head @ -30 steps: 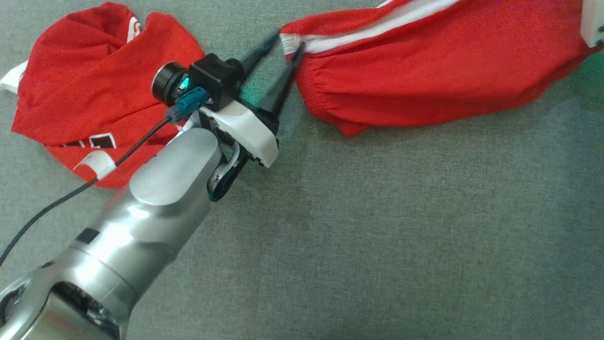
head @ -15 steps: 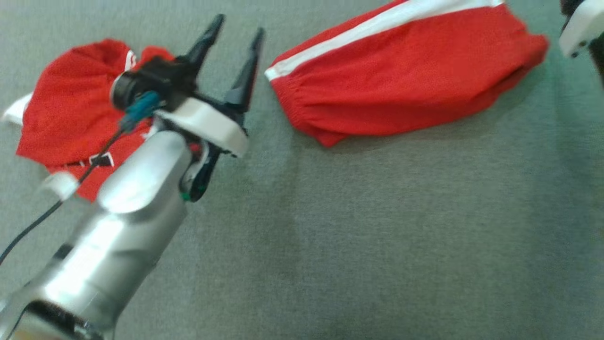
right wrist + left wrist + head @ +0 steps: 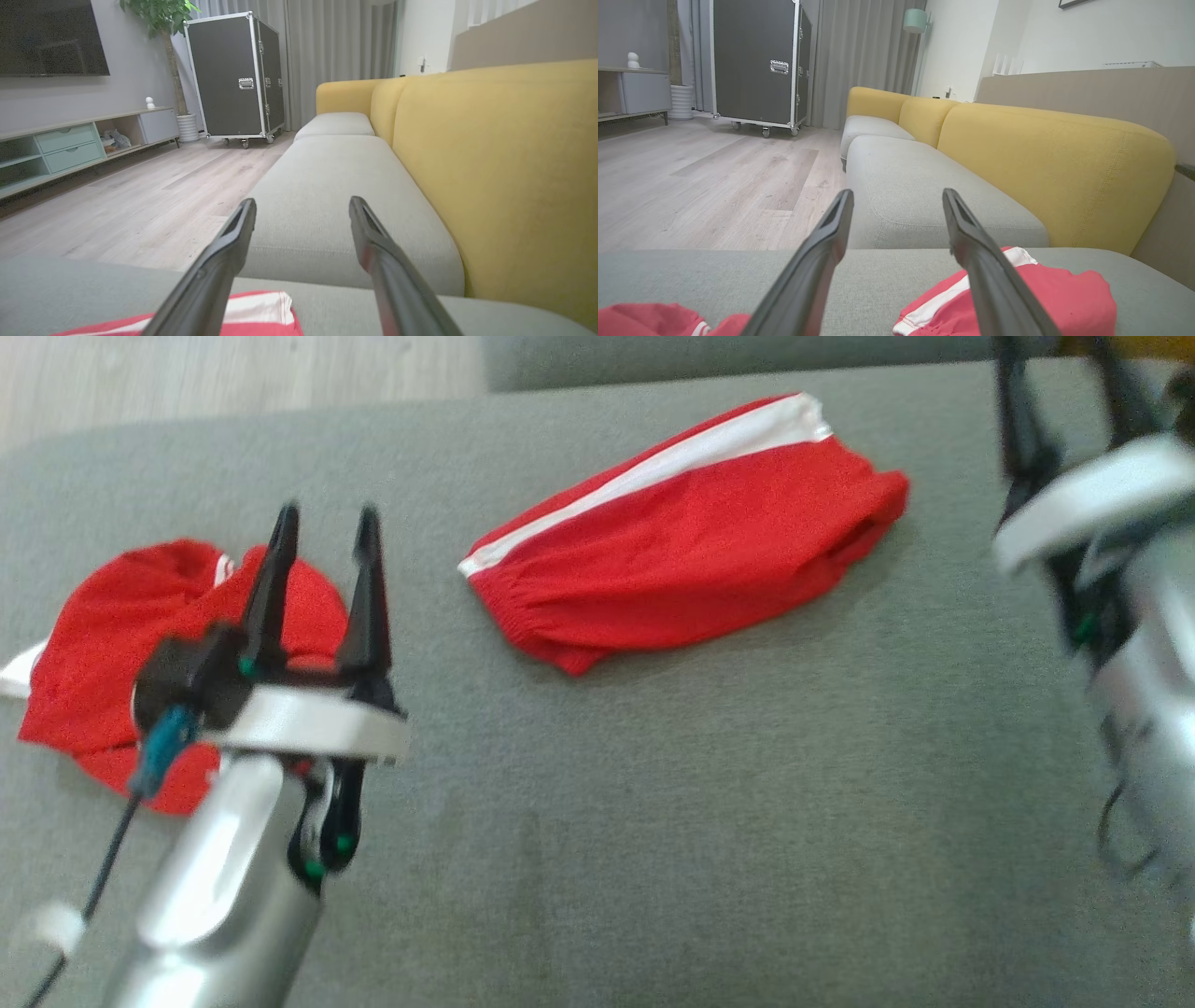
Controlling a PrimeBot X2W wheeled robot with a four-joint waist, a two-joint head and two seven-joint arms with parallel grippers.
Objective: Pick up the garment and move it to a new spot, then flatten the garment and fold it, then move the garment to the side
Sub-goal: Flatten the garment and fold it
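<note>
while the left end effector (image 3: 327,513) gapes, the garment (image 3: 691,551) lies apart

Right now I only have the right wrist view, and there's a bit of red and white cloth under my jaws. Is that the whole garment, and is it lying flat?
Observer: No, that's only one end. In the head view the striped garment lies as a compact red bundle on the grey seat, with nothing gripping it.
Operator: Is the left arm holding anything?
Observer: No. The left gripper is above the seat with its jaws wide apart and empty.
Operator: Any other cloth around?
Observer: Yes. A second red garment lies crumpled on the robot's left, partly hidden behind the left gripper in the head view.
</note>
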